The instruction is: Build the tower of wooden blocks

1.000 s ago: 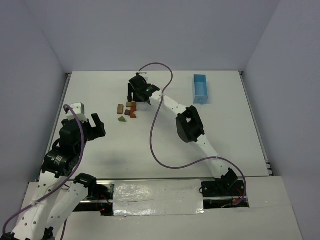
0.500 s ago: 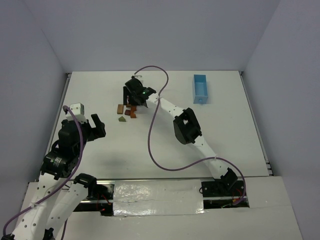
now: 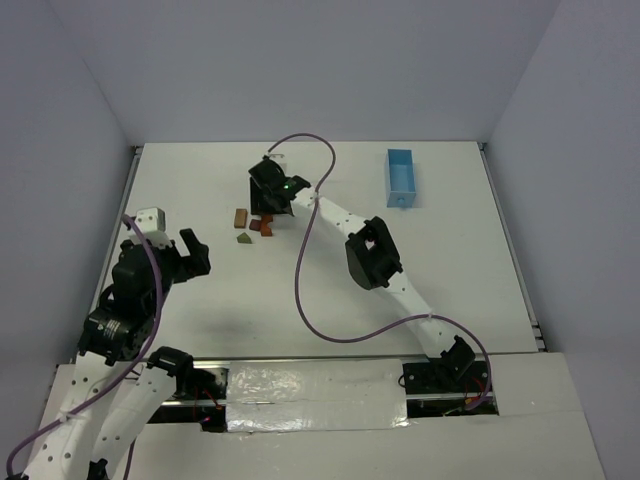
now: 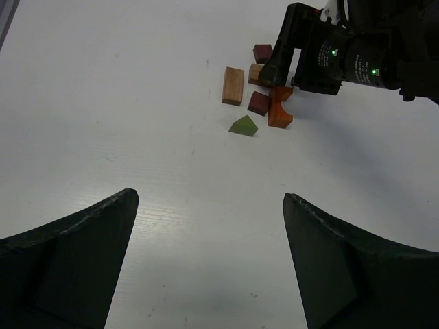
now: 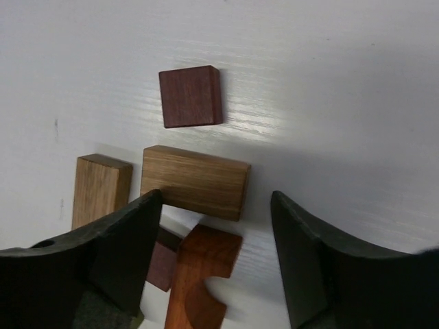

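The wooden blocks [image 3: 256, 220] for the tower are seen lying loose and unstacked on the white table [image 3: 450, 270], left of centre toward its far side; they are well apart from the light-blue tray [image 3: 401, 178] at the far right. The right gripper [image 5: 216, 199] is held low over this cluster, its jaws parted and nothing clamped between them. A light oak rectangular block [image 5: 195, 179] is laid flat just ahead of the fingertips, its near edge reaching into the gap; whether either finger touches it cannot be told. A dark reddish-brown square block [image 5: 191, 96] is seen just beyond it, separated by a narrow strip of table. A second pale rectangular block [image 5: 101, 186] is placed beside the finger on that view's left. An orange arch piece [image 5: 199, 271] is seen between the fingers, nearer the wrist; another dark red block [image 5: 163, 266] is found just beside it, partly hidden by a finger. An olive-green triangular block [image 4: 243, 126] is set at the cluster's near edge, apart from the rest. The left gripper [image 4: 209, 197] is held over bare table at the near left, its jaws spread wide and empty, well apart from the blocks.
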Motion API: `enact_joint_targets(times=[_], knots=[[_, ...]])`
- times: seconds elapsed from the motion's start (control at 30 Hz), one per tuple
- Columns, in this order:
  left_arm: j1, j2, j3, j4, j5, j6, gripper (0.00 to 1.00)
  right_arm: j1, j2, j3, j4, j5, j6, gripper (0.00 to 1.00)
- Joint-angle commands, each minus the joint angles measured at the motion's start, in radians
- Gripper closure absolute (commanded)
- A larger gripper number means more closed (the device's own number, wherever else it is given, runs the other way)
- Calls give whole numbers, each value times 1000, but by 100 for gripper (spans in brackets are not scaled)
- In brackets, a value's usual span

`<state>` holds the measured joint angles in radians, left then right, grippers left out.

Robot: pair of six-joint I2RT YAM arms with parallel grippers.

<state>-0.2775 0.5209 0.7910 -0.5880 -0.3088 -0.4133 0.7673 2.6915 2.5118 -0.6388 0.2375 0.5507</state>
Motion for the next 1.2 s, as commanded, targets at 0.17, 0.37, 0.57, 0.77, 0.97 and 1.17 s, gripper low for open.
enact_joint_targets(times=[0.17, 0.37, 0.57, 0.77, 0.97, 1.17], knots=[[1, 77, 17, 36, -1, 22, 0, -23, -56, -9, 15, -44, -23, 22], [1, 137, 22, 28, -18, 18, 1, -97, -90, -165, -36, -89, -21, 44], [3, 159, 27, 24, -29, 16, 1, -102, -180, -327, -58, -35, -101, 40], [3, 125, 14, 28, -38, 14, 1, -122, -219, -398, -85, -20, -129, 40], [3, 145, 16, 33, -6, 25, 0, -128, -432, -750, 14, 43, -135, 39], [1, 131, 13, 39, 10, 30, 1, -137, -666, -1025, 113, 25, -138, 40]])
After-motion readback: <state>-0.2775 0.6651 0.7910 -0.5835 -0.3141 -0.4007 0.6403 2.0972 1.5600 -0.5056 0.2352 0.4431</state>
